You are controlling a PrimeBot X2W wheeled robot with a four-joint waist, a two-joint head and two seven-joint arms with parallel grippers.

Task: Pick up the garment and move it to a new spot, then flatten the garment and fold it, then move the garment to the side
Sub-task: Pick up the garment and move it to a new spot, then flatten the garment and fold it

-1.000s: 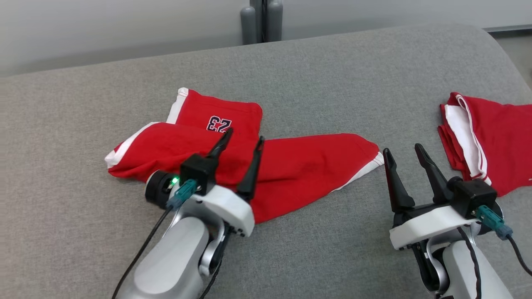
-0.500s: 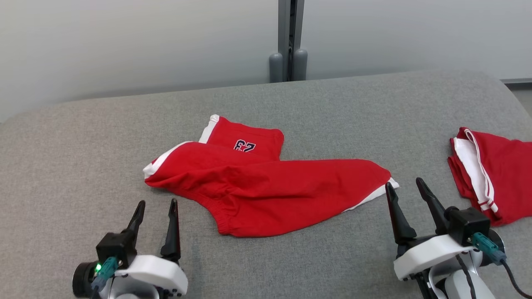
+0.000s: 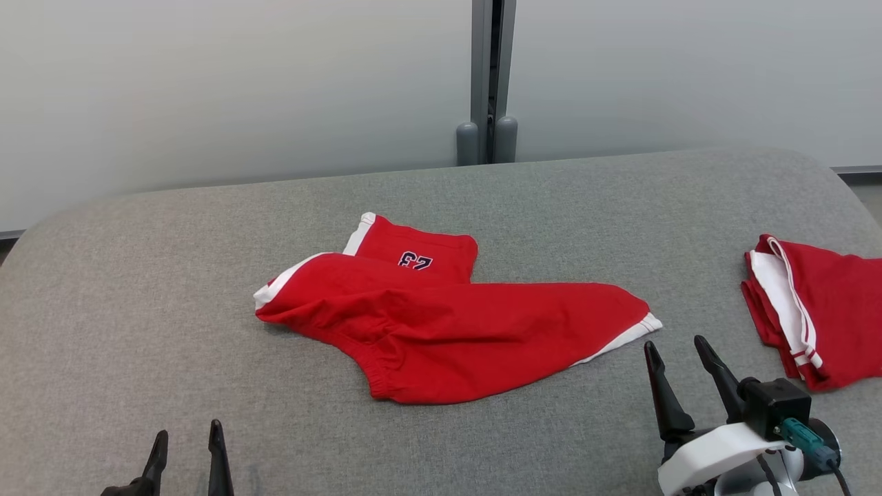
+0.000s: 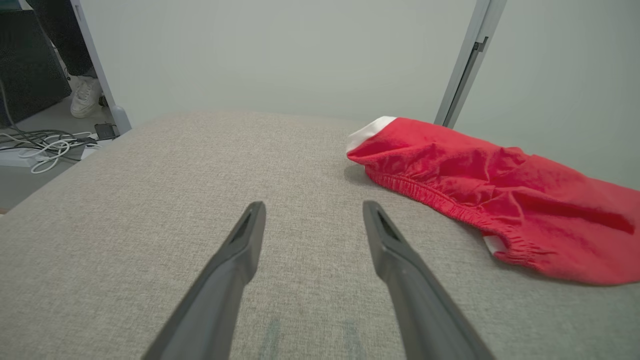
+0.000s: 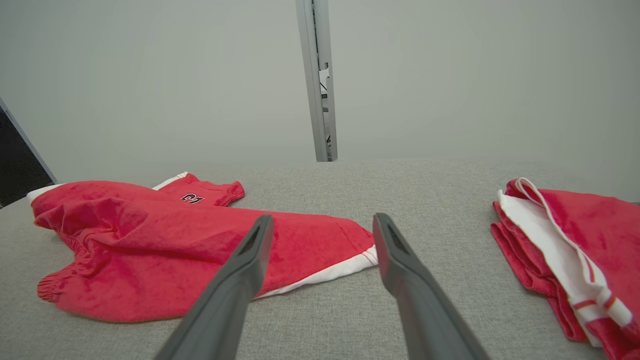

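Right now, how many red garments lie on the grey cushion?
2: red shorts crumpled at the centre, and a folded red garment at the right edge, partly out of frame. More may be hidden.

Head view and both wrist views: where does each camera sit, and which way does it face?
Head view: on the head, looking forward and down at the grey cushion, red shorts in the middle, folded red garment at right; left gripper low left, right gripper low right, both open.
Left wrist view: low over the cushion, facing along its own two fingers, the shorts' waistband ahead-right.
Right wrist view: facing along its own fingers toward the shorts' white hem, folded garment at right.
Shared: all three show the shorts.
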